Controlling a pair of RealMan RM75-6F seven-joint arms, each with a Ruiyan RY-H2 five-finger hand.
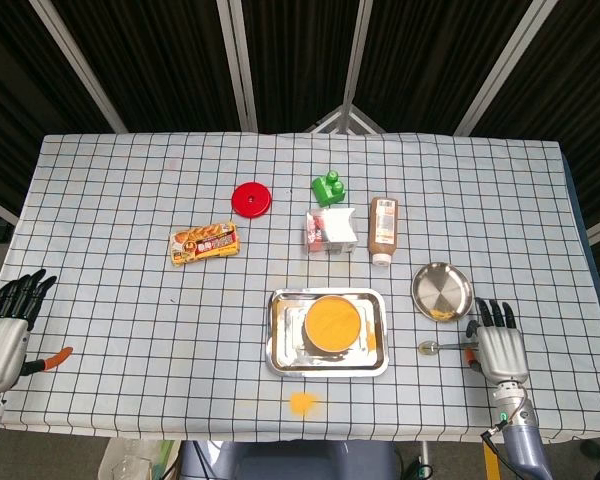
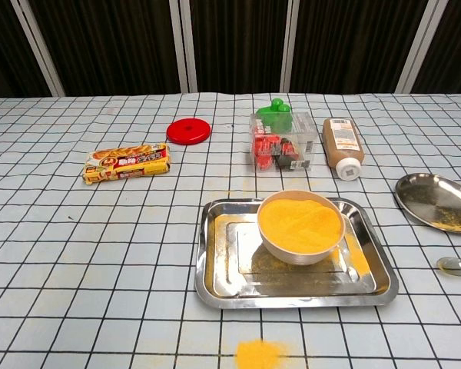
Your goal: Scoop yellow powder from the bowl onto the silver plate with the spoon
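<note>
Right hand lies flat on the counter, fingers spread, against the spoon handle without gripping; left hand spread, empty; bowl of yellow powder sits in the steel tray; silver plate just beyond the spoon.

The right hand lies palm down at the near right table edge, fingers spread forward (holding nothing visible); the left hand hovers off the left edge, fingers extended.
</note>
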